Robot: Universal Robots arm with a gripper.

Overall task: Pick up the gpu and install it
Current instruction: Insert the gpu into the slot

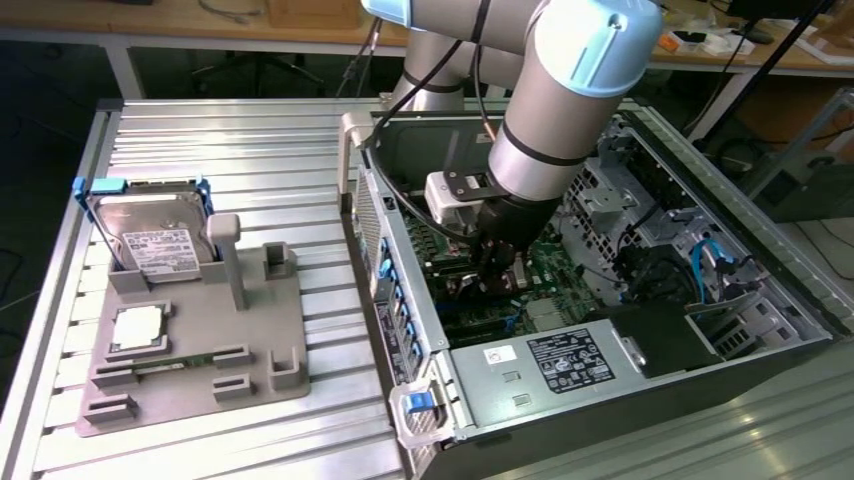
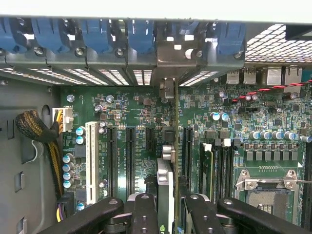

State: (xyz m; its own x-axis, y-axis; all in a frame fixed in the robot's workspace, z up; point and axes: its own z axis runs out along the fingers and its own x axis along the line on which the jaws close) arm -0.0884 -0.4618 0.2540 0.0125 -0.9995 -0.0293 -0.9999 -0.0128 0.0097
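Observation:
The gpu (image 2: pixel 165 178) stands edge-on between my fingers, a thin card with a silver end bracket that reaches toward the rear slot openings of the case. My gripper (image 2: pixel 169 207) is shut on it, with one black finger (image 2: pixel 145 214) on each side. The card sits over the green motherboard (image 2: pixel 122 109), between the black expansion slots (image 2: pixel 130 161) and the memory slots. Whether its edge sits in a slot is hidden. In the exterior view my gripper (image 1: pixel 491 275) reaches down inside the open computer case (image 1: pixel 747 200), over the motherboard.
Blue slot clips (image 2: pixel 97 36) line the case's rear wall. A power supply (image 1: pixel 567 360) fills the near end of the case. On the exterior view's left, a grey fixture (image 1: pixel 254 385) holds a silver hard drive (image 1: pixel 150 232), a processor (image 1: pixel 138 328) and a memory stick (image 1: pixel 187 360).

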